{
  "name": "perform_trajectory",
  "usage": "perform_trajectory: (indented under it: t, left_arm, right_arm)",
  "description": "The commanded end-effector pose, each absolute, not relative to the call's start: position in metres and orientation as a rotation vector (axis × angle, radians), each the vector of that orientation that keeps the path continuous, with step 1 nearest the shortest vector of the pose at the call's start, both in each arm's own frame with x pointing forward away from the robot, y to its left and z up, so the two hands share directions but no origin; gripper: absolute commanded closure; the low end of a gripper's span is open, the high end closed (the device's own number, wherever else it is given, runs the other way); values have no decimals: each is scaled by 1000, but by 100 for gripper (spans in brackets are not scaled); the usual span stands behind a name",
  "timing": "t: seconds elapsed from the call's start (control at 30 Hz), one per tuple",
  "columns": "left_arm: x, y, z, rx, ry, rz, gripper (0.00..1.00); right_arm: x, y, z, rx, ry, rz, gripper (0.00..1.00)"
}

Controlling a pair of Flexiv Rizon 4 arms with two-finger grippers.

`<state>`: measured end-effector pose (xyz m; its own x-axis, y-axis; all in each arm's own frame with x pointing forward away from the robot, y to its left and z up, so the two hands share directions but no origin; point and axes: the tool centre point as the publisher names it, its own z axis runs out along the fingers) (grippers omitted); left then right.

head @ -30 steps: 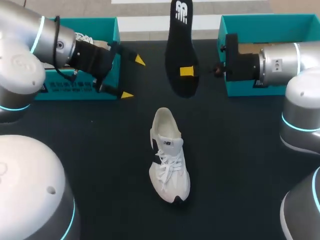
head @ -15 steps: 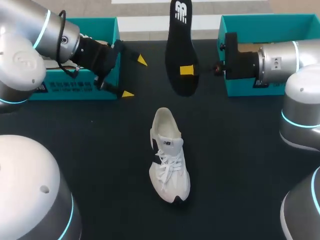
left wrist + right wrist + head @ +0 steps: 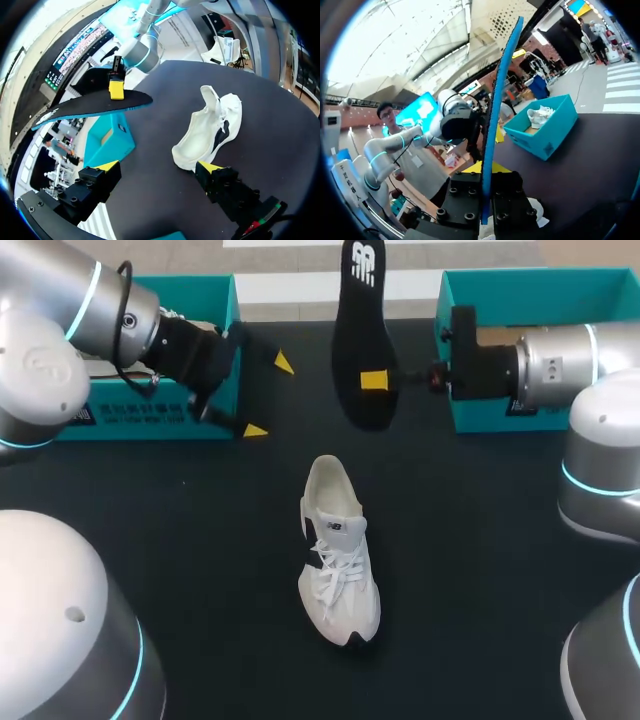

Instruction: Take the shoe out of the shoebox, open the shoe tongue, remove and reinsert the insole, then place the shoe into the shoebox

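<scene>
My right gripper [image 3: 375, 381] is clenched on the long black foam insole [image 3: 360, 330], beyond the heel of the white lace-up trainer [image 3: 338, 550], which lies unheld on the black table [image 3: 480, 570]. My left gripper [image 3: 268, 395] hangs spread and empty, far left of the trainer. I judge that a pushed insole could buckle or shove the trainer away. The left wrist view plainly shows the insole raised off the table.

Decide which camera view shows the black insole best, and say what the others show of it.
The head view: the insole faces the camera, nearly its whole outline visible, held by the right end effector. The left wrist view shows it as a thin, slanted profile. The right wrist view shows only its blue edge.
</scene>
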<state>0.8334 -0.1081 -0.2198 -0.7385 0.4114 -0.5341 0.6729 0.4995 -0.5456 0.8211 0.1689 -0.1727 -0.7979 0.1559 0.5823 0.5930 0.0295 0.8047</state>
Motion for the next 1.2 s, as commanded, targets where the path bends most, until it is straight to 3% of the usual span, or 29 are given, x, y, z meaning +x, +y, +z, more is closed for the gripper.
perform_trajectory:
  t: [0.03, 0.8, 1.2]
  left_arm:
    - [832, -101, -230, 906, 2454, -1072, 0]
    - [773, -85, -328, 531, 2677, -1213, 0]
    - [759, -88, -334, 413, 2709, -1246, 0]
  right_arm:
    - [830, 178, -195, -673, -1950, -1928, 100]
    - [820, 201, -223, -571, -1992, -1980, 100]
    - [813, 208, -248, -509, -1943, -2023, 100]
